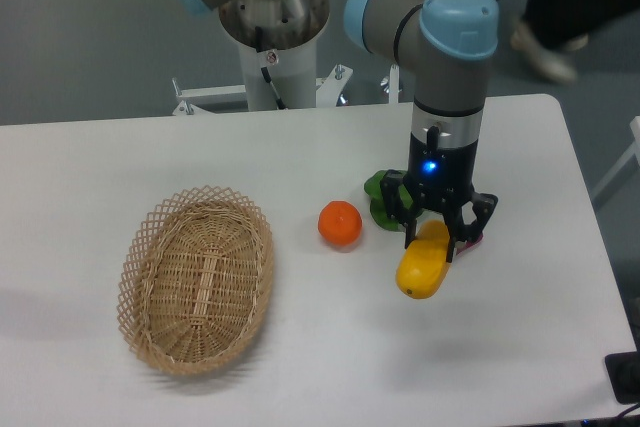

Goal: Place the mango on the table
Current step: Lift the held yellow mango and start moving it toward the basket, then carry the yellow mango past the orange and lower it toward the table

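On the white desk [330,367], nearest the camera at about 8 o'clock from the middle, lies an oval woven wicker basket [198,280], its long axis running from 6 to 12 o'clock with a slight lean toward 1. Right of centre, at about 4 o'clock from the middle, is the mango [423,269], yellow-orange and smooth; its long axis runs from roughly 7 o'clock at the low, rounded near end up to 1 o'clock at the far end, which sits between the fingers. The hand [436,234] points down at a slant and pinches that upper end of the mango, its dark fingers closed against the fruit on either side. The lower end hangs well clear of the desk. At 9 o'clock from the mango, apart from it, sits a round orange [340,223]. Just behind the hand, at 11 o'clock from the mango, a green object [380,197] is partly hidden by the fingers, and a sliver of something reddish [473,241] shows at the hand's 3 o'clock side.
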Controlling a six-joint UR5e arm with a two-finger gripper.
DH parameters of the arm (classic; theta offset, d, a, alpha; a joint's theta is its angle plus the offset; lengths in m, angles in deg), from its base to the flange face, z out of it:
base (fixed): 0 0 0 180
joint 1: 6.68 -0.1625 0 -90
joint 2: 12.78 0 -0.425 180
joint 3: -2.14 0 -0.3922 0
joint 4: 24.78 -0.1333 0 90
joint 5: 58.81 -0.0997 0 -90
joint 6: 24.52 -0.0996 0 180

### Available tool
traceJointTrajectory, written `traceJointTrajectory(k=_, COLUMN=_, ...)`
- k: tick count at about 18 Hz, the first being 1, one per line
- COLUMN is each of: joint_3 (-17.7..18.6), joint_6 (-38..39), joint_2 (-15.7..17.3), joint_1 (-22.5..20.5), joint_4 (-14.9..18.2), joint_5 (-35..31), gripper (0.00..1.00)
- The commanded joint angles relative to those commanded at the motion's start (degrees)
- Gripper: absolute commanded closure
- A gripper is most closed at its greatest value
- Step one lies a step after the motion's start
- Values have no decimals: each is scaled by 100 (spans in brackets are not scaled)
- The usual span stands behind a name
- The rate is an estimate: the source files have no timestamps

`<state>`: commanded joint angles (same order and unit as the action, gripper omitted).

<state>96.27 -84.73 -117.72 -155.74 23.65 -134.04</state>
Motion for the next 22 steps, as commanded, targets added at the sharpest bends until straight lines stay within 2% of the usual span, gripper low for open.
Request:
traceJointTrajectory(k=6, joint_3=35, joint_6=9, joint_2=0, joint_1=9, joint_4=0, joint_5=0, gripper=55)
traceJointTrajectory(k=12, joint_3=18, joint_6=430, joint_2=-61, joint_1=114, joint_4=0, joint_5=0, gripper=55)
traceJointTrajectory(k=15, joint_3=9, joint_6=894, joint_2=-219, joint_1=237, joint_4=-26, joint_5=0, gripper=55)
traceJointTrajectory(k=18, joint_3=-26, joint_6=1545, joint_2=-447, joint_1=447, joint_4=-421, joint_5=-9, gripper=55)
traceJointTrajectory(k=22, joint_3=-87, joint_6=1950, joint_2=-703, joint_1=720, joint_4=-492, joint_5=-131, gripper=55)
